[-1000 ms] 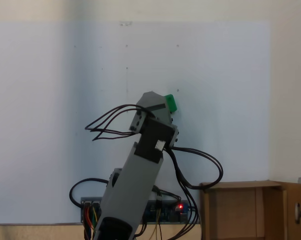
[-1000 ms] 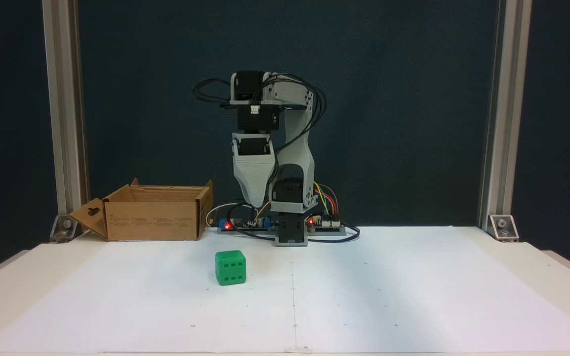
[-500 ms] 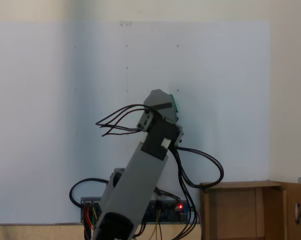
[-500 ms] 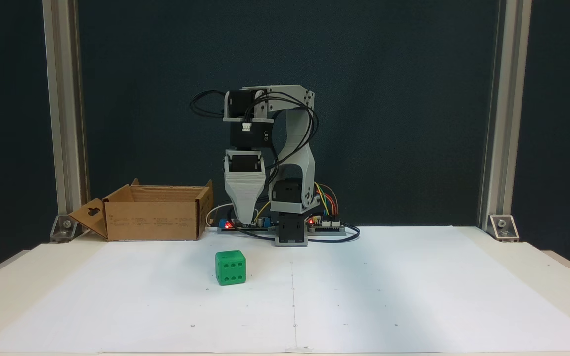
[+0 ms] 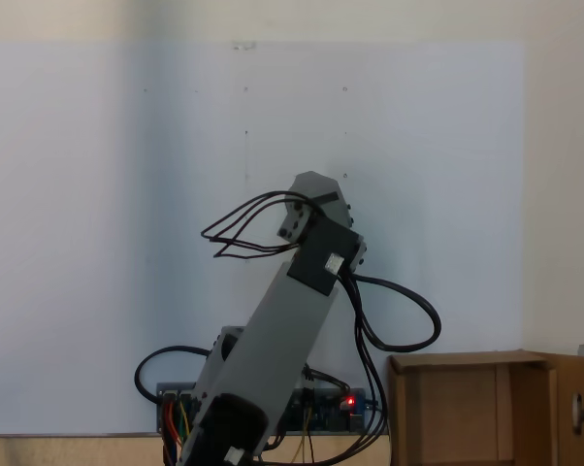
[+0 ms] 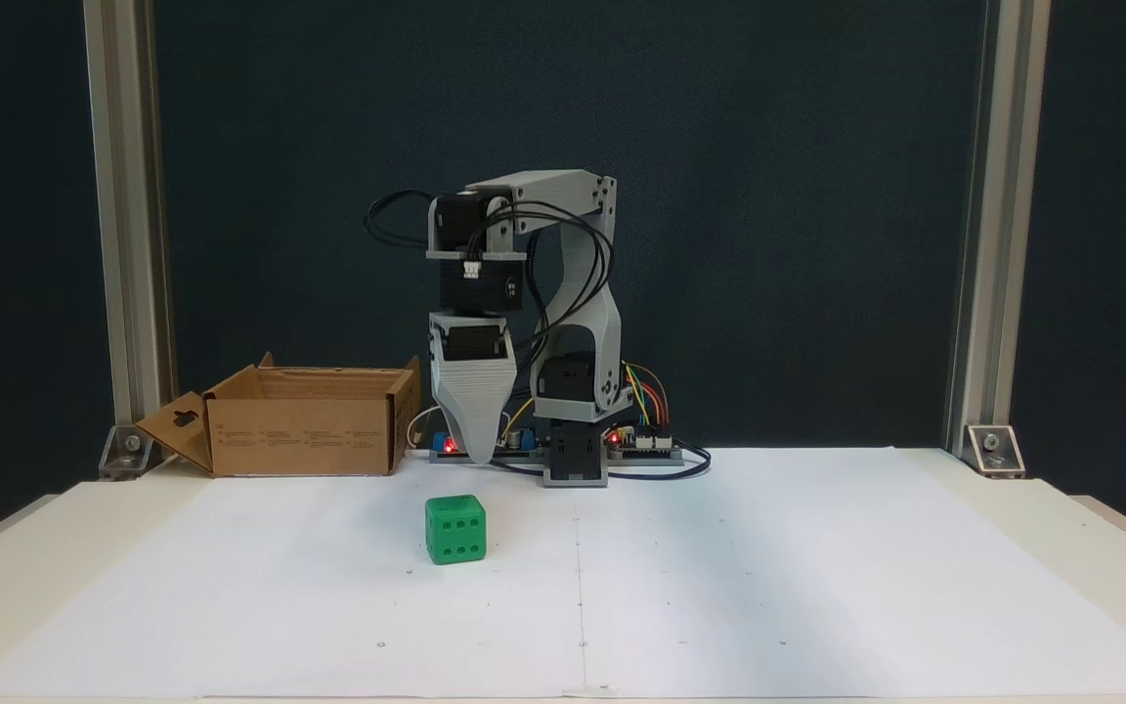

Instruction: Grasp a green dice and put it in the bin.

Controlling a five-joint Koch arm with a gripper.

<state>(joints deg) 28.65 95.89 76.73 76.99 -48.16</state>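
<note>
Green dice (image 6: 455, 529) beneath claw (image 6: 478, 456)

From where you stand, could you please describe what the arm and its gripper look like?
The arm is light grey printed plastic with black motor blocks at the joints. Black cables loop around its top; coloured wires run to the base. The gripper is a ribbed grey wedge tapering to a point.

The arm (image 5: 273, 359) hides the green dice; the bin (image 5: 486, 408) is cut off at the frame's edge
</note>
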